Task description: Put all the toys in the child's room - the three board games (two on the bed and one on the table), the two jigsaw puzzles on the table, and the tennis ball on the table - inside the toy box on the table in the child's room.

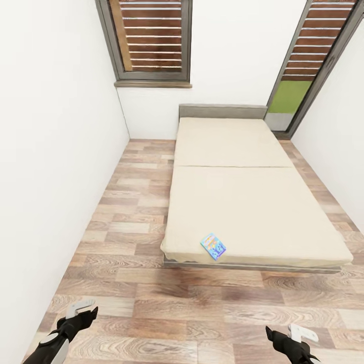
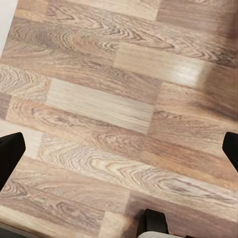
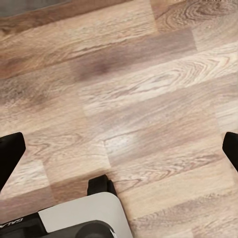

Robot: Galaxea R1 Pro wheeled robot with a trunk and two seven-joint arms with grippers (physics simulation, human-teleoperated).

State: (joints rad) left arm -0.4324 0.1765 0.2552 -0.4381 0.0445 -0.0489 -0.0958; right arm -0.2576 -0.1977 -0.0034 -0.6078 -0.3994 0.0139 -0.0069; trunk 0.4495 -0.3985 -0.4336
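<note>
1. The head view looks down a narrow white-walled room with a wood-plank floor (image 1: 141,298); the bed (image 1: 253,202) fills the middle and right of the view, its beige cover running from about the centre toward 12 o'clock, where a low grey headboard (image 1: 222,111) meets the far wall.
2. One board game (image 1: 213,246), a small blue printed box, lies flat on the cover close to the near edge of the bed, slightly toward 7 o'clock from the bed's middle and turned at an angle to the bed's edge. It touches nothing but the cover.
3. Two tall dark-framed windows stand at the far end: one (image 1: 151,40) at 11 o'clock with brown slats behind it, the other (image 1: 308,65) at 1 o'clock, showing slats above a green patch.
4. The left pincer (image 1: 81,316) sits low at 7 o'clock in the head view, above bare floor and well apart from the bed. In the left wrist view its black fingertips (image 2: 11,153) stand wide apart at the picture's two sides, with only planks between them, so it is spread wide and holds nothing.
5. The right pincer (image 1: 285,337) sits at 5 o'clock, also over the floor. In the right wrist view its fingertips (image 3: 11,156) are equally far apart with nothing between them.
</note>
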